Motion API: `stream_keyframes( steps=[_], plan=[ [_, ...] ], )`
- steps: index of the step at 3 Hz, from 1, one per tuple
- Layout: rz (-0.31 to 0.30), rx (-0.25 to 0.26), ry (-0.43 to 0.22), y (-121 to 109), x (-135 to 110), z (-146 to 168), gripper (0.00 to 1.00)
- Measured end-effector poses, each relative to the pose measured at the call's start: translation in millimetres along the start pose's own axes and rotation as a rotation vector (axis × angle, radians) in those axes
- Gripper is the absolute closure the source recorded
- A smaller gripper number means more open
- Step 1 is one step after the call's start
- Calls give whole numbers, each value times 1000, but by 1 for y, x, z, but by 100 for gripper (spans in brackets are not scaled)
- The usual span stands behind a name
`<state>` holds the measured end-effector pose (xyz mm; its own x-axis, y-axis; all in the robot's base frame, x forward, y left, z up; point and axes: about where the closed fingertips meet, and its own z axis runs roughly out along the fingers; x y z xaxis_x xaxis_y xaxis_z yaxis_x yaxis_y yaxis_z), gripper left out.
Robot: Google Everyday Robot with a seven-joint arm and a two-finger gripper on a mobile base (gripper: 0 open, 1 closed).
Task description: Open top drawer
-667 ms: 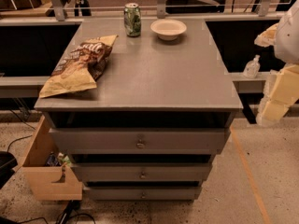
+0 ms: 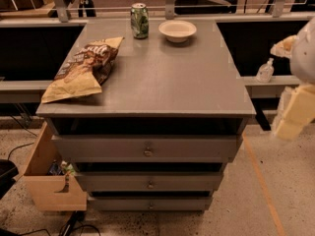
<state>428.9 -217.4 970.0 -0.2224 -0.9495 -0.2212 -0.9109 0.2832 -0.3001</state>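
Top drawer (image 2: 98,149) just under the front lip of the grey table (image 2: 162,82), widest of three stacked fronts, small round knob (image 2: 147,152) at centre, untouched. Dark strip between front panel and table lip; possibly already a crack ajar, though hard to tell from this angle, so best treated as shut. No shift in panel or knob against the frame from a moment ago: same place, same dark strip above. Below, two shorter drawer fronts (image 2: 187,182), each stepped back and with a like knob, equally unmoved. On the table, well behind the front edge: crumpled chip bag (image 2: 83,68) at left, green soda can (image 2: 140,20) and white bowl (image 2: 177,31) near the back, close by but apart from each other. Pale wooden box (image 2: 49,193) low against the table's left side. Small clear bottle (image 2: 265,71) on the ledge (image 2: 275,81) to the right. Gripper (image 2: 291,117) out at the far right edge of view, off the table's front right corner, well apart from the knob; blurred, but fingers wide apart. Only real change: gripper a little lower than a moment ago, nearer drawer height. Hence, as a judgement: approach under way, pull not begun, whole opening left to do. Next call: travel left across the front, line up on the knob, close around it, draw straight out.
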Motion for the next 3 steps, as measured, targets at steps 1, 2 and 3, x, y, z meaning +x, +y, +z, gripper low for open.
stream_keyframes(
  steps=[1,2,3],
  plan=[
    [19,57,-6,27,29,27,0],
    [-21,102,9,54,58,81,0],
    [-72,139,2,66,66,124,0]
  ],
)
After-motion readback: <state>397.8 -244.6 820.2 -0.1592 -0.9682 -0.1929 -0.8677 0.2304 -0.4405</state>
